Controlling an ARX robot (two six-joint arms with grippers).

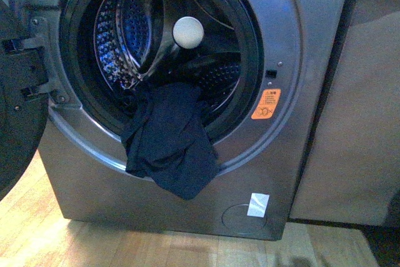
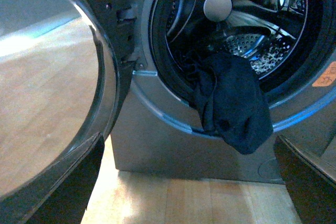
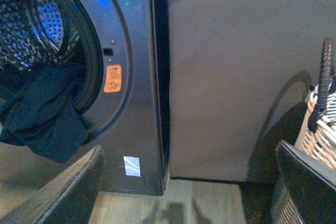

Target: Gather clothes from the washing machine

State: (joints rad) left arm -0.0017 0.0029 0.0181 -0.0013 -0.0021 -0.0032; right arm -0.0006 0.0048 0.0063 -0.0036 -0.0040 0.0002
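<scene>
Clothes (image 1: 169, 139) drape over washing machine (image 1: 297, 48) rim; orange sticker (image 1: 265, 104) writing unreadable.

clothes (image 1: 169, 142): plain navy-blk | washing machine (image 1: 300, 48): grey metallic | sticker (image 1: 265, 104): orange | cabinet (image 1: 359, 123): dark grey | basket (image 3: 321, 129): prob. white weave

- The left arm's dark, two-fingered end effector (image 2: 187, 139) had its jaws spread wide. Its wrist camera caught only the two blunt fingers, one dark finger (image 2: 63, 187) and its mate (image 2: 310, 177), well apart.
- The right arm's dark, two-fingered end effector (image 3: 189, 145) was parted just as widely, with a brown-lit finger (image 3: 68, 192) and a black finger (image 3: 310, 182) well apart.
- Both wrists were held roughly level, with the fingers reaching forward.
- Each arm was seen only through its own wrist camera.
</scene>
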